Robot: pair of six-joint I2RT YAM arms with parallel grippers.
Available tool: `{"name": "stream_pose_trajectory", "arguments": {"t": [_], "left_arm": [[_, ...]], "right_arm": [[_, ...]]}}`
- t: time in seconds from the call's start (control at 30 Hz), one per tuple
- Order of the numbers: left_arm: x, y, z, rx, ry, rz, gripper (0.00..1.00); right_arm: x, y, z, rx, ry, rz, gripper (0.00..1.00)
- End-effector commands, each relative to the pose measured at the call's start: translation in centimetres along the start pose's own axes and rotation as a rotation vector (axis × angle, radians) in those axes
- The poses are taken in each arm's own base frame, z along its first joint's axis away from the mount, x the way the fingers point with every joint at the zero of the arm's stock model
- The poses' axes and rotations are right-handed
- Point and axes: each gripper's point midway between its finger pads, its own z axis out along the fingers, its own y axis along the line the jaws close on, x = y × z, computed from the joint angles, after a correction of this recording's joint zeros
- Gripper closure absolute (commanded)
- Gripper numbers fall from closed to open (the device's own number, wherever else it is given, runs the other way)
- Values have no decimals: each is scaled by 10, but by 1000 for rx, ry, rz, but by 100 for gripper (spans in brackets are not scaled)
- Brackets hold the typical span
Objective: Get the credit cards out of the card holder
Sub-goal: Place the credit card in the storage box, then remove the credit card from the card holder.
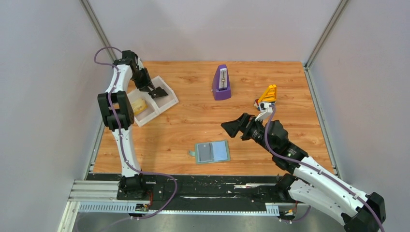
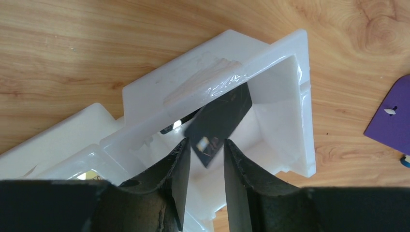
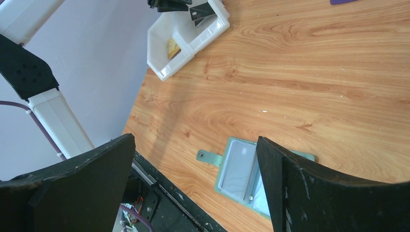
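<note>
The card holder (image 1: pixel 212 152) lies open and flat on the table near the front edge, teal with grey pockets and a strap tab on its left; in the right wrist view the card holder (image 3: pixel 239 169) lies below my fingers. My left gripper (image 1: pixel 155 92) hangs over the white tray (image 1: pixel 167 105). Its jaws (image 2: pixel 205 145) stand a little apart. A dark credit card (image 2: pixel 220 121) leans tilted in the tray's right compartment just beyond the tips, not pinched. A yellowish credit card (image 1: pixel 139 105) lies in the left compartment. My right gripper (image 1: pixel 232 126) hovers open and empty to the right of the holder.
A purple upright object (image 1: pixel 221 83) stands at the back middle of the table. A yellow and orange object (image 1: pixel 267 94) sits behind my right arm. The white tray (image 3: pixel 159 53) is at the table's left edge, close to the grey wall.
</note>
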Motion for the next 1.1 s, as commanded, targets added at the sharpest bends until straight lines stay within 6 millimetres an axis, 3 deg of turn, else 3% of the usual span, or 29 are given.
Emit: {"name": "stream_pose_trajectory", "arguments": {"t": [0.0,0.2,0.4,0.63,0.77,0.8,0.83,0.87,0.9,0.93,0.97,1.07], "left_arm": [[-18,-2,-19,-25,-64,44,57],[-27,-25,-40,60,-107,52,50],[-20,-38,-57,108,-108,48,49],[-4,-57,-113,108,-183,76,49],[28,-75,-135,125,-177,108,48],[44,-83,-139,132,-165,124,48],[60,-81,-131,129,-135,121,48],[74,-96,-139,156,-141,155,47],[93,-95,-129,159,-102,157,46],[108,-109,-137,195,-99,191,46],[126,-106,-127,196,-59,189,46],[171,-121,-130,253,-7,240,46]], "right_arm": [[-24,24,1,-68,-63,-4,0],[-20,23,2,-69,-48,21,0],[-10,14,11,-18,1,45,0],[29,3,23,37,201,71,4],[46,-2,27,48,284,80,13],[51,-3,28,52,300,86,16],[55,-5,28,55,318,93,19],[60,-6,29,58,335,98,21],[64,-8,29,63,352,102,23],[67,-9,30,67,368,107,25],[72,-12,30,73,388,110,27],[82,-17,30,89,431,110,27]]}}
